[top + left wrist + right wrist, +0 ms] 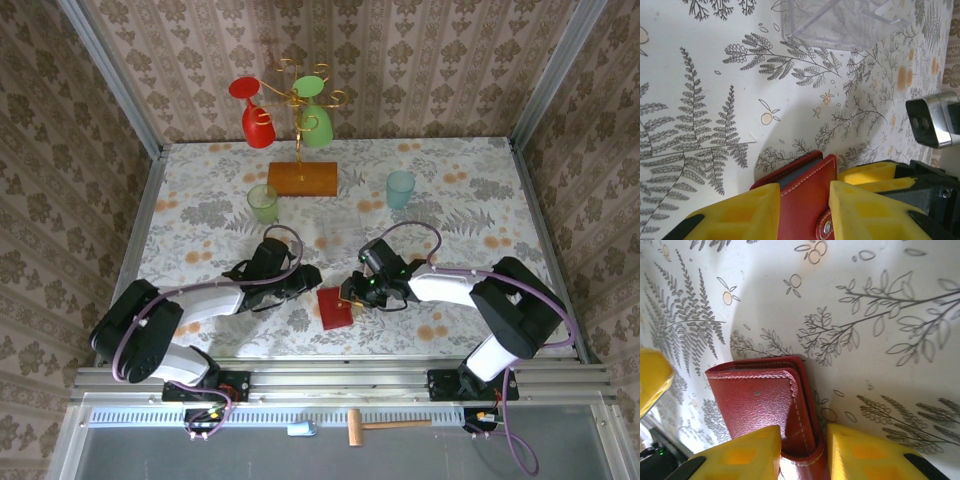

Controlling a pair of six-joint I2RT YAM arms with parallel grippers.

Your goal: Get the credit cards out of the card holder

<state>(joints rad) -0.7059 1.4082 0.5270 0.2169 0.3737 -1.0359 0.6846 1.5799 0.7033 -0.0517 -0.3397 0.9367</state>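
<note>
top external view, looking down on the table (200, 230): the red card holder (334, 308) sits between the two arms. the left fingers (310, 287) are at its left edge and the right fingers (349, 296) at its upper right edge, the two sets close together over it.

left wrist view: the card holder (805, 190) shows squarely between the two yellow fingers (752, 212), both part open above it, so the left fingers are not holding it. its closing tab (826, 227), with a metal snap, lies between them, and the wallet looks folded closed. just past the right-hand finger, the yellow tips of the other arm (872, 172) meet the same wallet. well ahead of the fingers stands a clear plastic box (840, 22).

right wrist view: the folded edge of the card holder (765, 405) shows between this arm's yellow fingers (867, 452), but the right fingers are opening, not gripping it. the rest of the wallet stretches ahead and to the left of them. whether it rests on the table or is raised a little i cannot tell. at the far left a yellow finger of the left arm (652, 377) shows.
</note>
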